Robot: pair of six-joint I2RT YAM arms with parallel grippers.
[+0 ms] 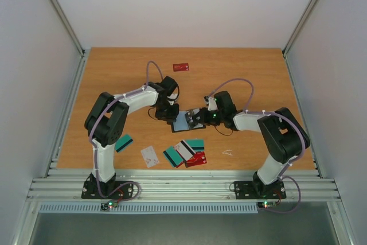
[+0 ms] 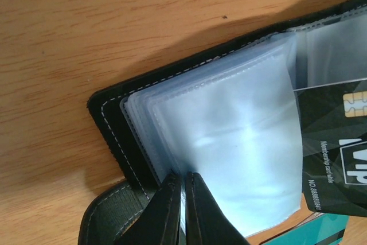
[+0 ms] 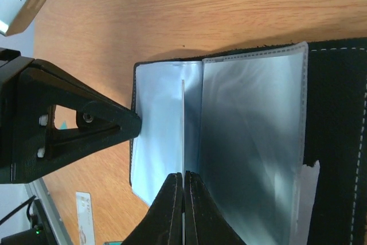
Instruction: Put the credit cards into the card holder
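The black card holder (image 1: 184, 122) lies open at mid-table, its pale clear sleeves fanned out (image 2: 229, 136). My left gripper (image 2: 183, 179) is shut on one clear sleeve near the holder's stitched black cover (image 2: 112, 124). My right gripper (image 3: 184, 176) is shut on a thin card seen edge-on (image 3: 183, 124), standing between the sleeves. In the left wrist view this is a black card with a chip (image 2: 335, 142). Loose credit cards lie in front: teal (image 1: 124, 143), white (image 1: 149, 156), teal (image 1: 172, 156), striped white (image 1: 184, 150), teal (image 1: 195, 143) and red (image 1: 196, 159).
Another red card (image 1: 181, 66) lies alone at the back of the table. A small pale scrap (image 1: 227, 152) lies right of the card cluster. The left gripper's black body (image 3: 74, 124) sits close beside the holder, opposite my right gripper (image 1: 200, 117). White walls surround the table.
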